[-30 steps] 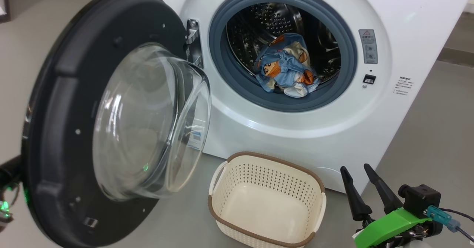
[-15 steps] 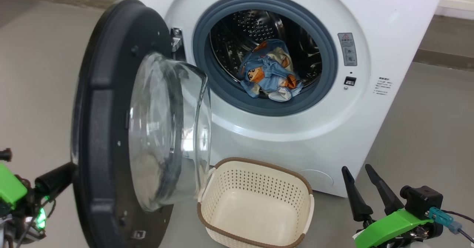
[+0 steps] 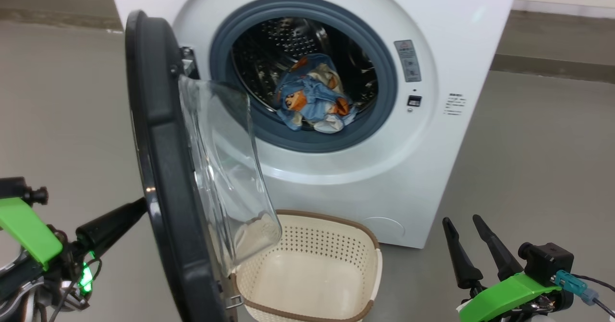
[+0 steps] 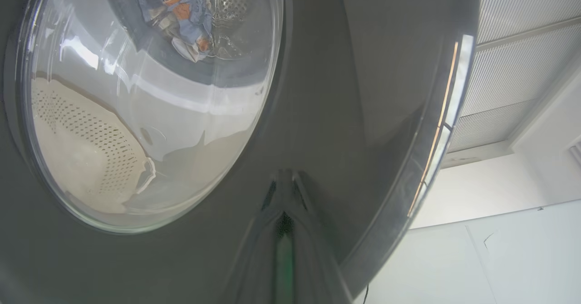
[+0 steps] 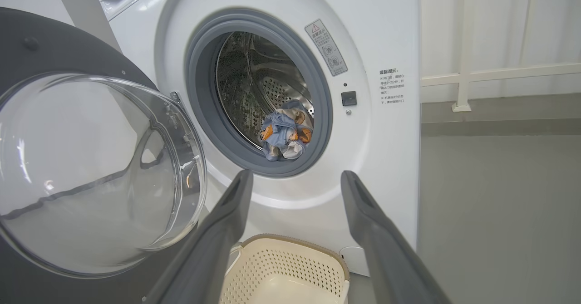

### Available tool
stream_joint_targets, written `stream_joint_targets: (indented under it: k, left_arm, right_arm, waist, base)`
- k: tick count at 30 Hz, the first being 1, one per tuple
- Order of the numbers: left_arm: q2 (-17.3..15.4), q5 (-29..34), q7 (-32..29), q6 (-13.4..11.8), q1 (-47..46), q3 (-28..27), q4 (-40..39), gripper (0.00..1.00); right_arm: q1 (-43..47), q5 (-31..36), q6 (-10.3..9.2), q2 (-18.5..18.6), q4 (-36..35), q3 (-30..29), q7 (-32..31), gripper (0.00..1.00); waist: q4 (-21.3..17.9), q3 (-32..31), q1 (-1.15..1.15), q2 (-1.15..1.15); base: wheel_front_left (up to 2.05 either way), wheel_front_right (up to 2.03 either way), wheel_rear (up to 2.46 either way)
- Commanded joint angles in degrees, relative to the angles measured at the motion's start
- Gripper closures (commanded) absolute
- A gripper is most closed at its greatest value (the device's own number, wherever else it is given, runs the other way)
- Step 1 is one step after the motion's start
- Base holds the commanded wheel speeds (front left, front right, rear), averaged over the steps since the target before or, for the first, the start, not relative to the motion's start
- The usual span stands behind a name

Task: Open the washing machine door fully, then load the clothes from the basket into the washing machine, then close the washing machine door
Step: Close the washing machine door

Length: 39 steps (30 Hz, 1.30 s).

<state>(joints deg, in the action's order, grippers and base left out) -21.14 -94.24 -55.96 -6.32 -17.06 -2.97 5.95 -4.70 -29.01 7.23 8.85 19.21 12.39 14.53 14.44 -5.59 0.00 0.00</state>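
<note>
Head view: the washing machine door (image 3: 161, 168) is seen almost edge-on, swung out at roughly a right angle to the washing machine (image 3: 336, 187) and hinged at 9 o'clock of the drum opening. Its glass bowl window (image 3: 226, 168) is turned toward the machine. The clothes (image 3: 312, 103) are bunched low in the drum (image 3: 259, 57), at about 6 o'clock, just behind the grey gasket (image 3: 384, 96). The basket (image 3: 336, 245) is set on the floor (image 3: 528, 144) at 6 o'clock of the opening, just beside the machine front, with its left end overlapped by the door. At 8 o'clock of the frame the left gripper (image 3: 140, 205) is seen with fingers pressed together, tips laid against the door's outer face. At 5 o'clock the right gripper (image 3: 461, 220) is seen with fingers spread wide, apart from the basket and the machine.
</note>
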Motion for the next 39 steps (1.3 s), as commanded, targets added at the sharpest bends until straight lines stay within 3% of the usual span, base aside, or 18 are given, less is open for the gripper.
stream_joint_targets:
  k: [1,13,19,28,39]
  left_arm:
    - [-0.9,-0.9,-0.3,-0.1,-1.5,-1.8,-2.6,1.00]
    - [2.1,-1.9,1.8,-1.1,-1.8,-2.5,-3.2,1.00]
    - [3.5,-0.9,4.2,-0.2,-3.0,-2.7,-2.5,1.00]
    - [4.6,0.2,6.1,1.1,-4.4,-2.7,-0.7,1.00]
    - [4.7,1.3,6.1,1.5,-4.0,-2.1,-1.6,1.00]
  right_arm:
    - [-0.7,-0.8,0.25,0.8,-1.3,0.8,0.5,0.00]
    - [-1.1,-0.8,0.25,1.1,-1.0,1.1,0.5,0.00]
    - [-1.7,-1.0,0.25,1.3,-0.5,1.6,0.5,0.00]
    - [-2.0,-1.0,0.25,1.5,-0.3,1.7,0.5,0.00]
    - [-2.0,-0.9,0.25,1.3,0.2,1.7,0.5,0.00]
  waist:
    - [-2.0,0.0,0.00,0.00]
    - [-9.9,0.9,0.00,0.00]
    - [-13.2,1.6,0.00,0.00]
    - [-14.0,1.8,0.00,0.00]
    - [-12.2,1.3,0.00,0.00]
  base:
    - [0.00,0.00,0.00]
    - [0.00,0.00,0.00]
    - [0.00,0.00,0.00]
    - [0.00,0.00,0.00]
    - [0.00,0.00,0.00]
